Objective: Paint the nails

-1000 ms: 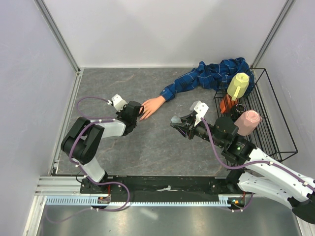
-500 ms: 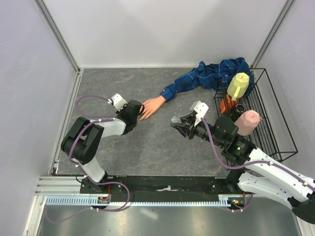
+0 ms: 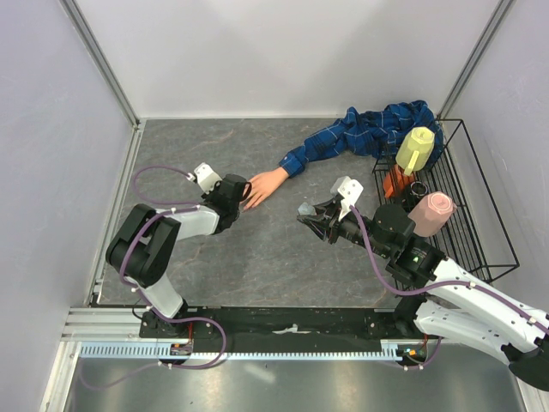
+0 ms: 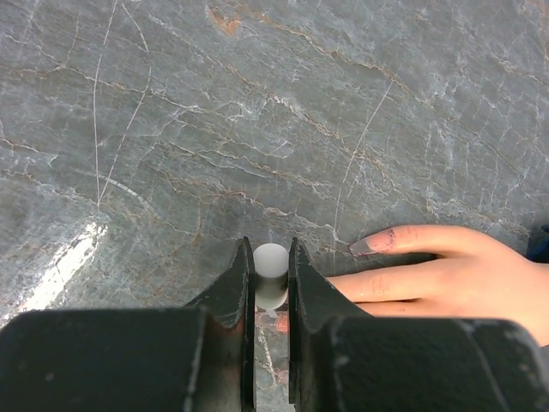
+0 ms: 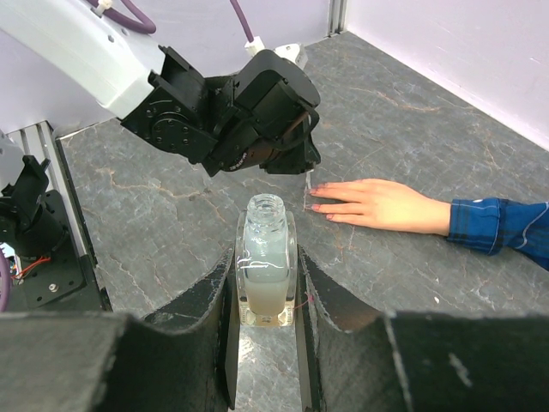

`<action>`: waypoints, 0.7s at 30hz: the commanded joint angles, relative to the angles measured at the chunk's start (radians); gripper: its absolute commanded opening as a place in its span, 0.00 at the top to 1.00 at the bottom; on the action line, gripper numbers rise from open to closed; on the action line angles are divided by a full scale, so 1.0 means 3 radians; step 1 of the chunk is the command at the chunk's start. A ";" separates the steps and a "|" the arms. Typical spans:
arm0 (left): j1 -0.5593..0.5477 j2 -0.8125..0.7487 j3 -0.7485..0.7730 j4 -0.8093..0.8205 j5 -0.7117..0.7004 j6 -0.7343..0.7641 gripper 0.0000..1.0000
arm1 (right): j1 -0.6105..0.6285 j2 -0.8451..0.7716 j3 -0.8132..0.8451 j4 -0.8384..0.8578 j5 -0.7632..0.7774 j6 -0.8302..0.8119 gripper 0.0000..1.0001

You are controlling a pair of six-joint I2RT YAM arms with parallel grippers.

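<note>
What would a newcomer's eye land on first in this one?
A lifelike mannequin hand in a blue plaid sleeve lies palm-down mid-table. The left tool, shut on a white cap, sits right at its fingertips, while the right tool holds an open clear bottle nearby.

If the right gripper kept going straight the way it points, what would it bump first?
Most likely the left gripper, clamped on the brush cap, straight ahead beyond the open bottle in the right gripper's fingers. The mannequin hand lies just beside that line. Depth unclear.
</note>
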 commanded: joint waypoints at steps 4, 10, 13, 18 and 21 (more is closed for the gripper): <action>-0.0005 -0.0758 -0.0160 0.0262 -0.0130 0.0340 0.98 | -0.0011 0.0023 0.0050 0.0205 -0.0059 0.0036 1.00; -0.0005 -0.1847 0.0017 -0.0411 0.0333 0.0555 0.98 | -0.0016 -0.0028 0.0188 0.0011 -0.0034 0.0077 1.00; 0.0000 -0.2332 0.0150 -0.0632 0.0763 0.0688 0.98 | -0.0016 -0.0044 0.0239 -0.0076 -0.0039 0.0122 1.00; 0.0000 -0.2952 0.0335 -0.0990 0.2041 0.1234 0.98 | -0.0016 -0.0023 0.0255 -0.0091 -0.0049 0.0174 1.00; 0.0000 -0.3188 0.0549 -0.1082 0.3043 0.1572 0.98 | -0.0016 0.0043 0.0392 -0.0112 -0.0222 0.0154 1.00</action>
